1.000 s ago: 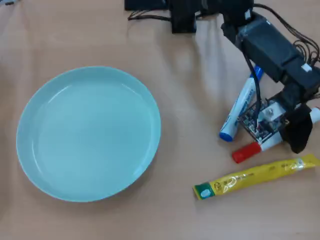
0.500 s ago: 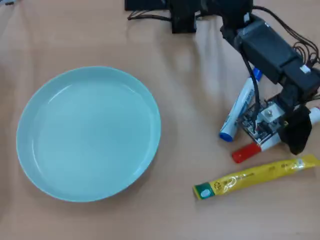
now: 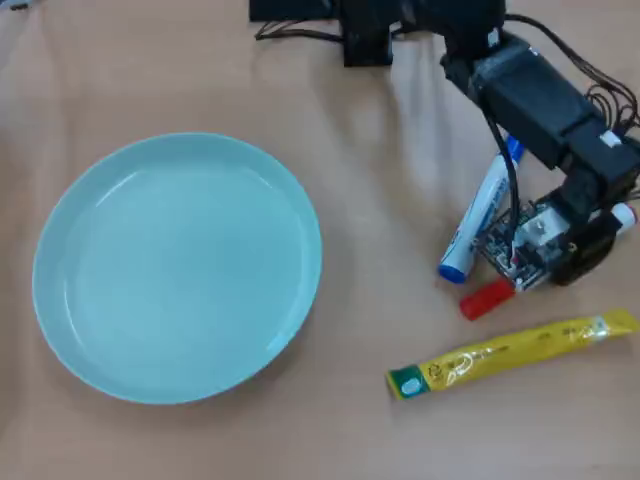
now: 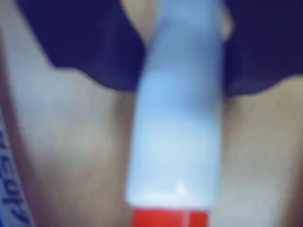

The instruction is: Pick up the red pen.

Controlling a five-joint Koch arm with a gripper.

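Observation:
The red pen (image 3: pixel 487 299), a white marker with a red cap, lies slanted at the right of the overhead view, and the arm covers its middle. Its white far end shows by the arm at the right. My gripper (image 3: pixel 568 256) sits down over the pen's body. The wrist view is blurred and very close: the pen's white barrel (image 4: pixel 177 123) runs up the middle, with the red cap at the bottom edge. The dark fingers (image 4: pixel 90 47) are closing in on both sides of the barrel, but the gripper is not yet shut on the pen.
A white marker with a blue cap (image 3: pixel 478 225) lies just left of the gripper, at a clear angle to the pen. A flat yellow sachet (image 3: pixel 510 355) lies just below the pen. A large pale-green plate (image 3: pixel 60 330) fills the left half. Cables and the arm's base are along the top edge.
The black finger that stood out to the right of the pen has swung in towards it. The pen's cap and white end have shifted slightly upward in the overhead view.

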